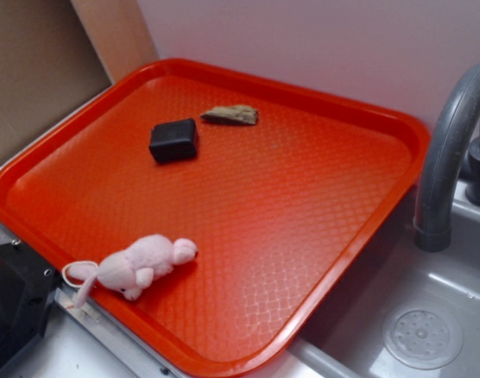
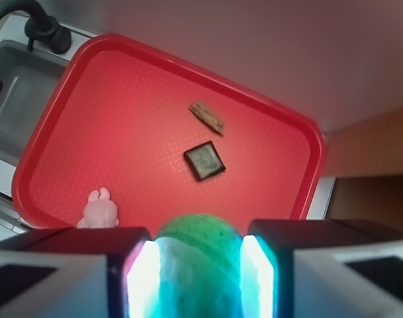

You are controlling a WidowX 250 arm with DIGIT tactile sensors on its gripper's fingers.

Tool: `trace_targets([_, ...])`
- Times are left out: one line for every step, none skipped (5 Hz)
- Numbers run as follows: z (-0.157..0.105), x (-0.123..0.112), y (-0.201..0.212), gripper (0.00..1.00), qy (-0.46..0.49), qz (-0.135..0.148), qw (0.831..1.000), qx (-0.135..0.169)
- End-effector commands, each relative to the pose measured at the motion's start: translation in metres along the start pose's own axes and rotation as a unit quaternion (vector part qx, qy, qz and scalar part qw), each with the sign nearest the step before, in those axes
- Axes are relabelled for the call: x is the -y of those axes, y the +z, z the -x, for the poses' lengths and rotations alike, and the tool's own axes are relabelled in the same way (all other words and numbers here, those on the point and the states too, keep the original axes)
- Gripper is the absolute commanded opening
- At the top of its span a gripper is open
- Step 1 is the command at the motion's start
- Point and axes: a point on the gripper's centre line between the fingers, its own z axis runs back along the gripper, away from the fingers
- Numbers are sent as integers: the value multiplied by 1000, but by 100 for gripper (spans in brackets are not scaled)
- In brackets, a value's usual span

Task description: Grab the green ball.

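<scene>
Gripper (image 2: 200,271) clamped on green ball (image 2: 200,255)
Ball sits between both jaws, touching each; red tray (image 2: 69,119), black block (image 2: 204,161) and pink plush mouse (image 2: 100,211) lie far beyond the jaws

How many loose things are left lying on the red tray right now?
3: a black block and a brown scrap toward the far side, and a pink toy mouse at the near rim. None seems hidden.

exterior: looks obliquely down at the red tray (image 1: 247,228) from near | my wrist view: high above, facing down past my end effector (image 2: 198,278) | shared: tray, sink (image 1: 429,315)
</scene>
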Motion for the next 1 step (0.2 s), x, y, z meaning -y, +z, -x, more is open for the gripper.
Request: trace_targets([25,38,5,0,-4,-11,1000,-23])
